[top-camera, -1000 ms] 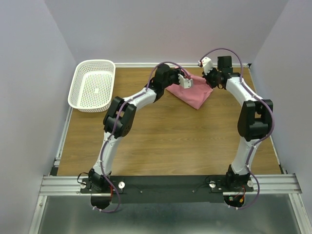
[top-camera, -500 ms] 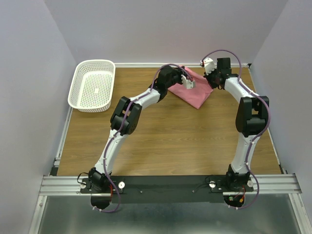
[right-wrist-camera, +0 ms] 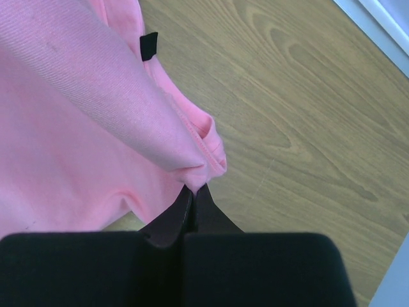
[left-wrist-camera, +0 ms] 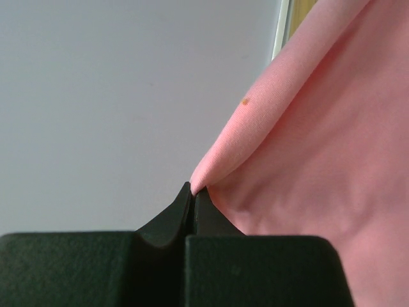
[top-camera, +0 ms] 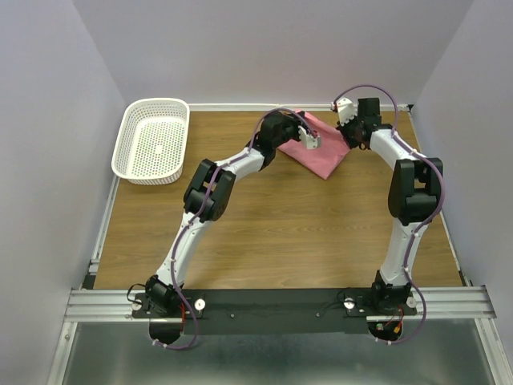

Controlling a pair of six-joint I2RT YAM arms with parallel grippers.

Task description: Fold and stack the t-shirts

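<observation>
A plain salmon-pink t-shirt (top-camera: 322,152) lies bunched on the far part of the wooden table (top-camera: 264,233), between my two grippers. My left gripper (top-camera: 309,138) is shut on a fold of the t-shirt (left-wrist-camera: 307,147) at its left side; in the left wrist view the cloth rises from the closed fingertips (left-wrist-camera: 193,190). At the shirt's right side my right gripper (top-camera: 346,120) is shut on a hemmed edge of the t-shirt (right-wrist-camera: 96,109), pinched at the fingertips (right-wrist-camera: 194,189). A small black tag (right-wrist-camera: 148,45) shows on the fabric.
A white perforated plastic basket (top-camera: 152,140) stands at the table's far left corner. Walls close in the table at the back and on both sides. A metal rail (top-camera: 272,301) carries both arm bases along the near edge.
Both arms have lowered a little with the t-shirt pinched. The shirt's far edge has come down slightly.
</observation>
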